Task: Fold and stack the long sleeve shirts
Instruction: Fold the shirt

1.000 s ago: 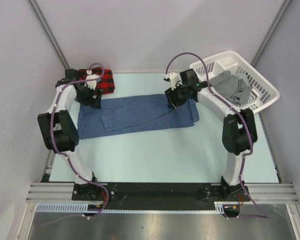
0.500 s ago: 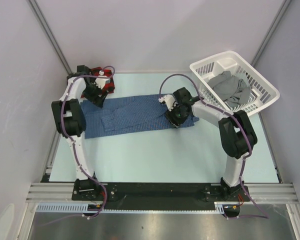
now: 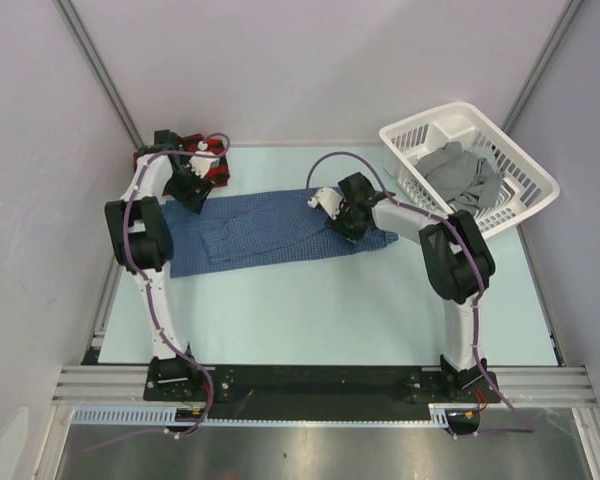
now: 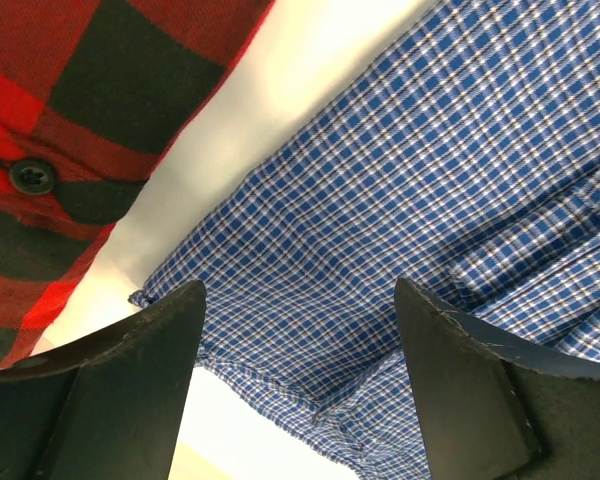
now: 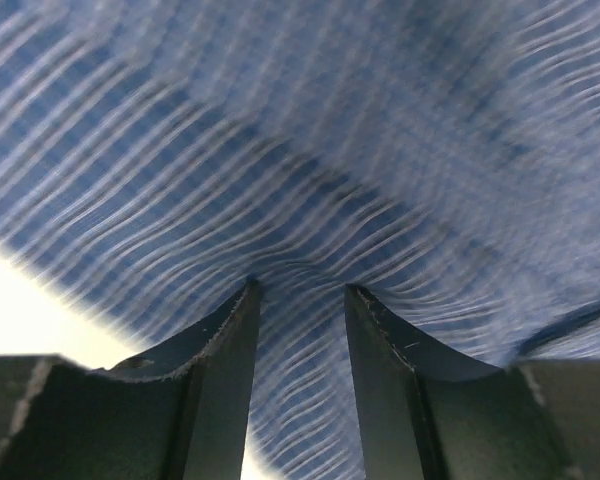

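Blue checked shirt (image 3: 280,225) lies part-folded in a long strip; red plaid shirt (image 3: 205,165), seemingly folded, sits far-left.

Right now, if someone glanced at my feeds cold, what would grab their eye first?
The blue checked shirt stretched across mid-table, with the right gripper pressed into its right end, fingers close together with cloth bunched between them. The left gripper hovers open over the shirt's far-left edge, beside the red plaid shirt. At far right, a white basket holds grey cloth.

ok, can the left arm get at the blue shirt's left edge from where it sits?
Probably yes. The left gripper hangs open right over the blue shirt near its edge, beside the red plaid shirt, and nothing lies between the fingers and the cloth.
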Available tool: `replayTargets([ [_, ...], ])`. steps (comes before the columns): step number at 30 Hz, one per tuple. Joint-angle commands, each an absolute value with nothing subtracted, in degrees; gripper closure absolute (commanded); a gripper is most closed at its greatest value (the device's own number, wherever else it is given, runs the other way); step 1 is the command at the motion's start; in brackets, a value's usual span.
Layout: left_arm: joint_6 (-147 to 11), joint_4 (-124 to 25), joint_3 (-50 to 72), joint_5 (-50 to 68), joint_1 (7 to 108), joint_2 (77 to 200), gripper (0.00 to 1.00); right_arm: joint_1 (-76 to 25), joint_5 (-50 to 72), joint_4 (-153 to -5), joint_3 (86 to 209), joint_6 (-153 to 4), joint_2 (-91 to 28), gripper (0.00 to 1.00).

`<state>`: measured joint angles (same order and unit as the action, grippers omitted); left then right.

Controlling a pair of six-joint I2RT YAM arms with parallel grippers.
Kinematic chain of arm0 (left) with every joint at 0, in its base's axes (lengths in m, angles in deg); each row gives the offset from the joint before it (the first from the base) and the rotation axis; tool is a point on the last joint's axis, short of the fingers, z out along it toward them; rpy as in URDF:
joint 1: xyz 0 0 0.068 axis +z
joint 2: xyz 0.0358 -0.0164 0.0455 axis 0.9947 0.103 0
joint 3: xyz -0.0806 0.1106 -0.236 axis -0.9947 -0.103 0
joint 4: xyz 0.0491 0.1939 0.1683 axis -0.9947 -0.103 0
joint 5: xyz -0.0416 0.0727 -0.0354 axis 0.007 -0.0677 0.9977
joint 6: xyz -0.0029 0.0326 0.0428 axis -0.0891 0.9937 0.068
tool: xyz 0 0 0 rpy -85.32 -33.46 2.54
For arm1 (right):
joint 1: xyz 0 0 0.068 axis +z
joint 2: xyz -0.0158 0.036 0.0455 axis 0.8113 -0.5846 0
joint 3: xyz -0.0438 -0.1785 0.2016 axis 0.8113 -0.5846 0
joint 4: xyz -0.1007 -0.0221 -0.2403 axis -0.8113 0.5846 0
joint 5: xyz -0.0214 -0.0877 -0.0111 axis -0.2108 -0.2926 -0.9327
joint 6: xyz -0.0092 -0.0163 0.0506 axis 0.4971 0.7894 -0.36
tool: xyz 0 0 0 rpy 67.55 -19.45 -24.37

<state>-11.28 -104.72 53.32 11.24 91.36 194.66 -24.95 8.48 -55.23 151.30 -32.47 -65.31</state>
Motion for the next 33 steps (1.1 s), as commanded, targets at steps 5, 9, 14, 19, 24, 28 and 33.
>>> replayTargets([
  [5, -9.82, -103.67, 53.61, 10.28, 92.7, 194.15, 0.19, -29.53, 0.26, -60.68, 167.48, -28.76, -75.64, 0.55],
  [9, -9.82, -103.93, 53.87, 9.4, 92.7, 195.12, 0.21, -29.97, 2.18, -58.75, 168.74, -31.58, -71.96, 0.53],
  [14, -9.3, -104.11, 50.45, 7.73, 93.49, 194.69, 0.26, -29.97, 7.46, -54.44, 166.1, -38.25, -63.18, 0.46],
  [19, -8.41, -104.19, 44.91, 5.97, 94.98, 193.28, 0.4, -29.97, 17.03, -48.91, 162.6, -51.59, -57.28, 0.41],
  [24, -7.89, -103.84, 36.32, 5.53, 96.3, 189.86, 0.55, -30.76, 25.3, -47.58, 156.44, -61.02, -53.06, 0.38],
  [28, -7.18, -102.09, 24.46, 5.79, 97.18, 182.41, 0.6, -32.69, 28.81, -49.51, 150.99, -67.53, -50.51, 0.37],
  [33, -6.92, -97.27, 4.35, 5.62, 98.06, 173.43, 0.61, -34.71, 30.05, -54.5, 142.91, -76.49, -47.43, 0.34],
])
